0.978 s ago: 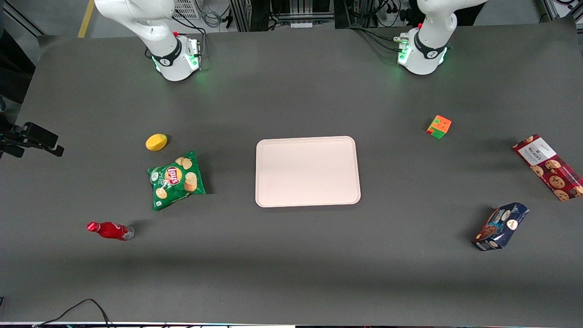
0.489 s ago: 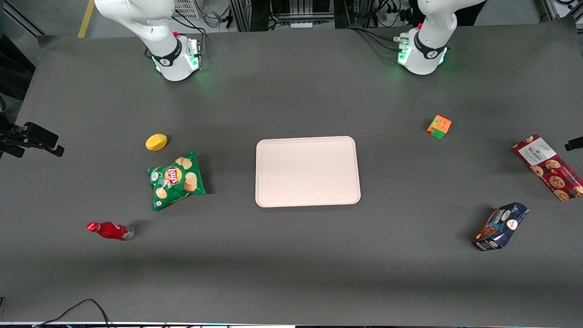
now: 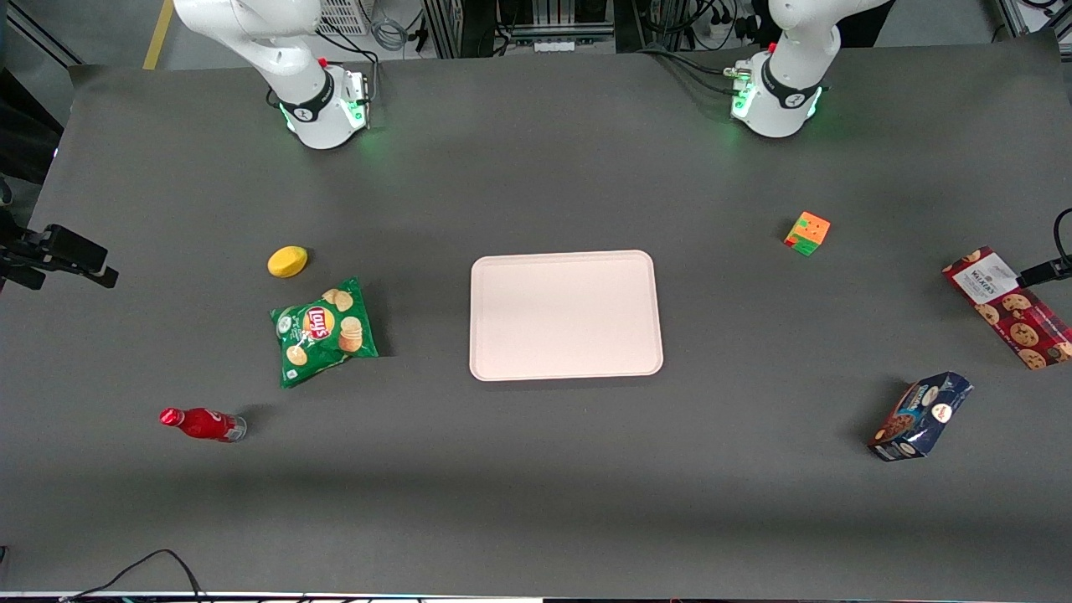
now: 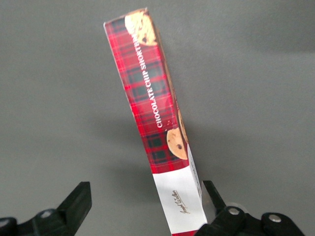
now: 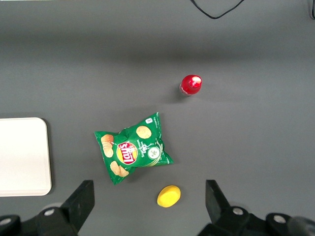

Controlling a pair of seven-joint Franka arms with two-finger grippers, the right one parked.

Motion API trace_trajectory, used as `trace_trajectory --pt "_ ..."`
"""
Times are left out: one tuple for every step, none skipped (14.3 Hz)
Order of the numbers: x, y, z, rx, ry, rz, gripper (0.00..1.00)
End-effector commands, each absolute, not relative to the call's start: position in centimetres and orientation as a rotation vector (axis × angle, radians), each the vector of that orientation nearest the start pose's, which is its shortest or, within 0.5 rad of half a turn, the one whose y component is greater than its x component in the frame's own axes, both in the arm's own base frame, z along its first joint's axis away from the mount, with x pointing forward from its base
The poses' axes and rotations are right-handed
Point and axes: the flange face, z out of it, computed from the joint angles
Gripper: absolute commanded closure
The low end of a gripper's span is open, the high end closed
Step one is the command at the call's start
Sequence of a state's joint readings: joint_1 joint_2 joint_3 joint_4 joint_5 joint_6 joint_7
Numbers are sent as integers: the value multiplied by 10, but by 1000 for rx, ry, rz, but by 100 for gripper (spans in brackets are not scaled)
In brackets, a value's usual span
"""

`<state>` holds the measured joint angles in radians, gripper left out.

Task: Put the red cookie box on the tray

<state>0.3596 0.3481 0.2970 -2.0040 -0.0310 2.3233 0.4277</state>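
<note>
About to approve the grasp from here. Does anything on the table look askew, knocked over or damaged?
No, the dark blue cookie package looks intact and rests steadily. The red cookie box lies intact between the open fingers of the gripper, and the tray sits square.

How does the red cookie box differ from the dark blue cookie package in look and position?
The red cookie box is long, slim and tartan red; the dark blue cookie package is shorter and bulkier. The box lies farther from the front camera, with the open gripper over its white-label end; the package sits untouched. Both show cookies and lie off the tray.
</note>
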Motion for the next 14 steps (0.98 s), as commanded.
trace_trajectory --pt "470 367 288 -3052 -571 37 0" --pt "469 367 287 -3042 -624 35 0" --pt "470 367 283 -3033 -674 42 0" --pt "474 365 279 -3009 -728 17 0" --pt "479 363 274 -2991 -766 6 0" --pt "480 362 271 -2987 -779 9 0" --pt "480 363 266 -2985 -778 17 0" --pt "485 365 266 -2982 -774 11 0" --pt "490 366 266 -2981 -763 8 0" --pt "491 366 264 -2982 -764 6 0" --pt "493 366 260 -2983 -760 13 0" --pt "495 367 258 -2980 -759 12 0" --pt "499 368 254 -2984 -774 4 0" --pt "504 368 253 -2989 -776 -3 0"
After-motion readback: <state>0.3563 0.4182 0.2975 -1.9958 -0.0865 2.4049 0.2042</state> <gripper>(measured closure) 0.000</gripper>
